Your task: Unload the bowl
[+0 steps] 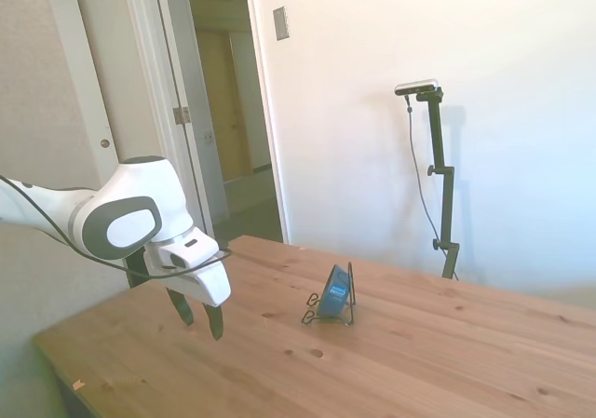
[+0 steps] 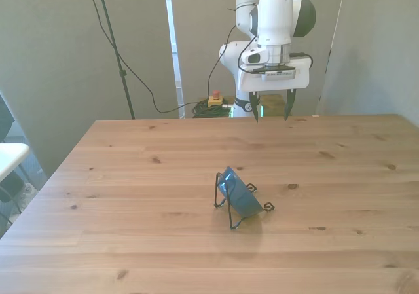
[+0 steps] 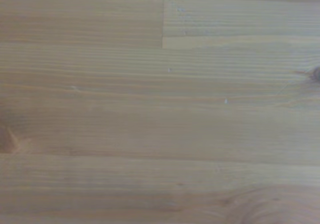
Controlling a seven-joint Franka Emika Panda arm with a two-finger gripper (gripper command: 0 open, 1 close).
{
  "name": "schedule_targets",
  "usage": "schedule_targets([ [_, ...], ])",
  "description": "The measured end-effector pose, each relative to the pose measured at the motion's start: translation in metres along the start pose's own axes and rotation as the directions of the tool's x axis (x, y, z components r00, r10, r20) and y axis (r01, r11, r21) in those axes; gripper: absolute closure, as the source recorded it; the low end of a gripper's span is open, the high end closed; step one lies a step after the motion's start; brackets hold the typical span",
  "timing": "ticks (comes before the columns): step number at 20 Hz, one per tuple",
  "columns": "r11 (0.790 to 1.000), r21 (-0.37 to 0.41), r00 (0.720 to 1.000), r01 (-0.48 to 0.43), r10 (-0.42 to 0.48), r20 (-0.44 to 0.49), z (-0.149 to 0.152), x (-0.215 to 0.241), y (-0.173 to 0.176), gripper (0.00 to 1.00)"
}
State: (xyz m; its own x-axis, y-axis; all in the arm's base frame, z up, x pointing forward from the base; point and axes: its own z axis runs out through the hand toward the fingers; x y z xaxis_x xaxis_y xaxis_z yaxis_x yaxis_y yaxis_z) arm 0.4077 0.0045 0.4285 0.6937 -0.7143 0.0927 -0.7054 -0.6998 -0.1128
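A small blue bowl stands on its edge, leaning in a thin black wire rack near the middle of the wooden table. My gripper hangs open above the table's far edge, well behind the bowl in the front view, with nothing between its fingers. The wrist view holds only bare wood grain.
An open doorway lies behind the arm in the side view. Cables and a small yellow box sit by the arm's base beyond the table's far edge. A white object pokes in at the front view's left.
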Motion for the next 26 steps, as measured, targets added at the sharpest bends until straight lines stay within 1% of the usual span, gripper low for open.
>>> schedule_targets([
  [3,1.000,-0.010,1.000,-0.001,0.001,0.005,0.002,0.001,0.001,0.00],
  [5,1.000,-0.017,1.000,-0.017,0.016,-0.016,-0.002,0.007,0.002,0.00],
  [8,0.999,-0.034,0.997,-0.038,0.036,-0.062,-0.012,0.020,-0.001,0.00],
  [11,0.995,-0.076,0.991,-0.071,0.062,-0.117,-0.020,0.039,-0.006,0.00],
  [14,0.988,-0.125,0.982,-0.093,0.070,-0.178,-0.024,0.069,-0.013,0.00],
  [19,0.978,-0.200,0.966,-0.067,0.014,-0.260,-0.025,0.117,-0.038,0.00],
  [26,0.970,-0.242,0.950,-0.031,-0.047,-0.309,-0.011,0.170,-0.072,0.00],
])
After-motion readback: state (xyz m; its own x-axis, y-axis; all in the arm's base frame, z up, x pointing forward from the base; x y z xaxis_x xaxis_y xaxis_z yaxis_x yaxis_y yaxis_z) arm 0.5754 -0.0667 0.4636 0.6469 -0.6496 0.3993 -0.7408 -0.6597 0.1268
